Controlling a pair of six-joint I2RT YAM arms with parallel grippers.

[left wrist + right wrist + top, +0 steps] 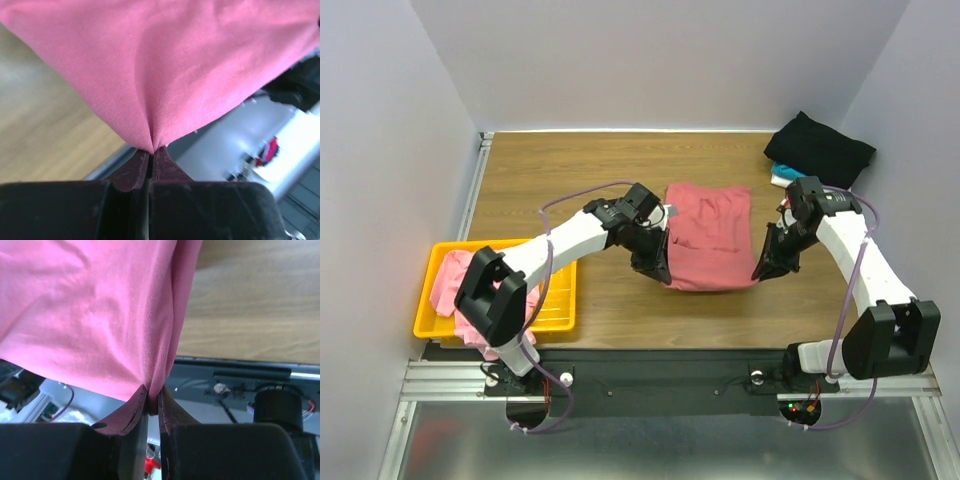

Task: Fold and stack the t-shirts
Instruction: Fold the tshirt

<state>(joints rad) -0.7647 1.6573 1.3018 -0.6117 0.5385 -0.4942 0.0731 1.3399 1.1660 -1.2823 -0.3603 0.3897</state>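
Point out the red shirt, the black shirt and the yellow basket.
red shirt (pixel 710 232): top view, middle of cloth.
black shirt (pixel 820 150): top view, centre of bundle.
yellow basket (pixel 560 292): top view, bare right floor.

dusty-red t-shirt (pixel 710 240): matt cloth | table (pixel 570 170): wood | basket (pixel 563 300): glossy plastic

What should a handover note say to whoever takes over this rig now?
Left gripper: shut on the near left corner of the large dusty-red cloth t-shirt.
Right gripper: shut on its near right corner; the near edge is lifted, the far part lies on the wooden table.
Black cloth t-shirt: seems folded, far right.
Light pink cloth t-shirt: crumpled in the yellow plastic slotted basket.
To do: finish this fold, fold the pink one, stack all.
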